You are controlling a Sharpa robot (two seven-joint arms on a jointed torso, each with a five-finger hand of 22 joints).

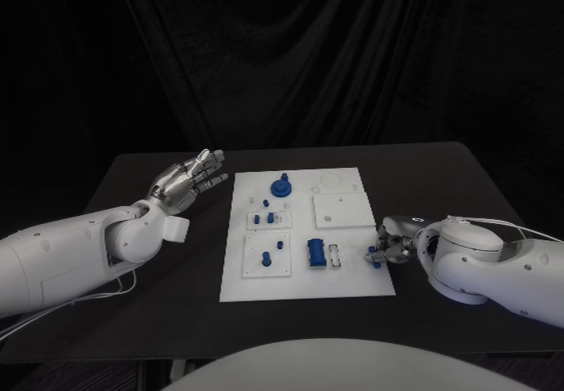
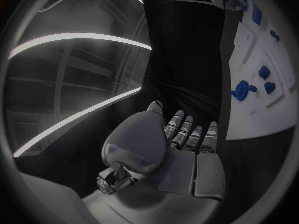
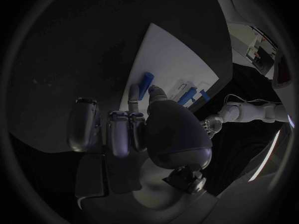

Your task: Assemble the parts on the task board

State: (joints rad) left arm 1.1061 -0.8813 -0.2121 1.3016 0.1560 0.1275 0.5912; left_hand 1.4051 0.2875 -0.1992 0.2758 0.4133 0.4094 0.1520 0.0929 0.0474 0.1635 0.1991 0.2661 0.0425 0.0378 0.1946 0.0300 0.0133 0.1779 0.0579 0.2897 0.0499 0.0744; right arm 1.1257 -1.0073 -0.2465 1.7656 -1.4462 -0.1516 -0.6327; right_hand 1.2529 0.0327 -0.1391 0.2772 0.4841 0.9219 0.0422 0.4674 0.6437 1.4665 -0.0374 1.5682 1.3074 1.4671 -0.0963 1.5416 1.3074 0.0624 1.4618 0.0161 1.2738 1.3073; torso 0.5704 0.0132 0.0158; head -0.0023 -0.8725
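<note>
The task board (image 1: 353, 281) lies between the hands: right hand (image 1: 390, 244) at its right edge pinches a small blue part (image 3: 146, 83); left hand (image 1: 188, 181) hovers spread beside its far-left corner.

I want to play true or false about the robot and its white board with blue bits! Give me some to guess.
1. The left hand holds a blue part. False: it holds nothing, its fingers apart, beside the task board.
2. The right hand is at the board's edge. True.
3. A round blue part sits at the board's far end. True.
4. The board is black. False: it is white, on a black table.
5. The right hand's fingers are by a blue part. True.
</note>
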